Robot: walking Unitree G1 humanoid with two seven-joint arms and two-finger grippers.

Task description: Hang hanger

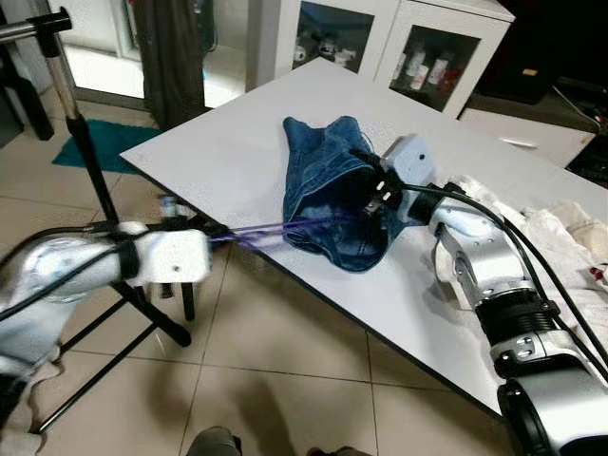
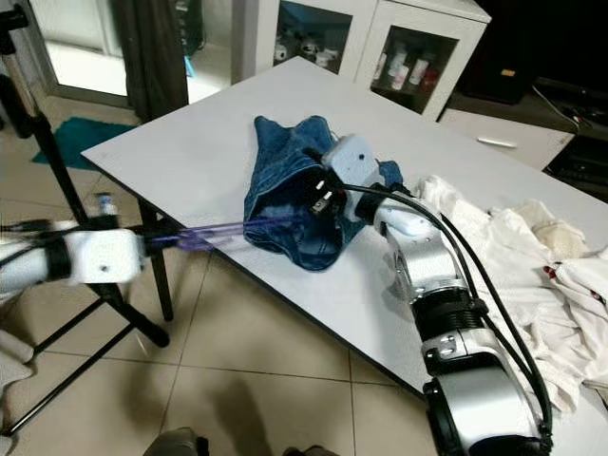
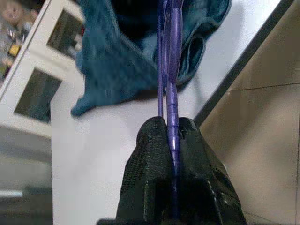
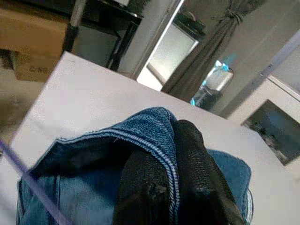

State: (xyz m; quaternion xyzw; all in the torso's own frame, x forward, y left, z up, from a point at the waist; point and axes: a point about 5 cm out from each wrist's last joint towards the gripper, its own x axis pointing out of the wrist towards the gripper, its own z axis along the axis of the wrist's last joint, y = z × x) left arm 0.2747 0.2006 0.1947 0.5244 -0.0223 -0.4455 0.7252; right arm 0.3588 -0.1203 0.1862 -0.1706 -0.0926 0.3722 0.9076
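A blue denim garment [image 1: 328, 195] lies bunched on the white table [image 1: 237, 142] near its front edge. A purple hanger [image 1: 275, 231] reaches from off the table's edge across in front of the garment's opening. My left gripper [image 3: 171, 133] is shut on the hanger's near end, out over the floor to the left of the table. My right gripper [image 4: 173, 159] is shut on the garment's hemmed edge, one finger inside the opening and one outside. The hanger's far end is in front of the denim.
A black garment rack [image 1: 85, 152] with a silver rail stands on the tiled floor at the left. White clothes [image 2: 532, 256] are piled on the table at the right. White glass-door cabinets [image 1: 380, 43] stand behind the table. A teal mat [image 1: 100, 142] lies on the floor.
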